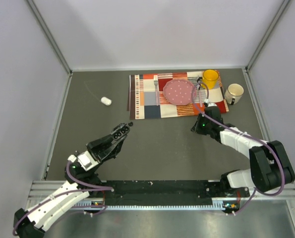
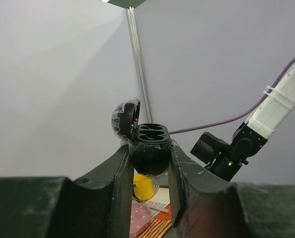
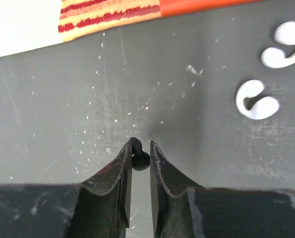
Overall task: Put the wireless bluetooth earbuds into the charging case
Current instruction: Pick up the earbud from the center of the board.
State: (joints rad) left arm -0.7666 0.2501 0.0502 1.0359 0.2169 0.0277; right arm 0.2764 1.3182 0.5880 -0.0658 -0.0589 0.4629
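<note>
Black case (image 2: 151, 133), lid open, sits clamped in our left gripper (image 2: 149, 151); our right gripper (image 3: 141, 148) pinches a black earbud (image 3: 139, 158) in narrow jaws, two white earbuds (image 3: 256, 101) lying near on the table (image 3: 63, 99).

Black charging case (image 2: 149, 135), lid up, snug in the left gripper (image 2: 148, 148); right arm (image 2: 276, 109) and yellow mug (image 2: 143, 187) beyond.

Lab test rig: blank white panels (image 1: 157, 29), alu frame (image 1: 48, 34), grey tabletop (image 1: 162, 148)

Patchwork placemat (image 1: 147, 96) at far right of grey table (image 1: 162, 144); pink dotted plate (image 1: 179, 92) on it, fork (image 1: 156, 84) just left of plate. Yellow mug (image 1: 210, 78) at mat's far right corner; white mug (image 1: 234, 92) off the mat, to its right.
</note>
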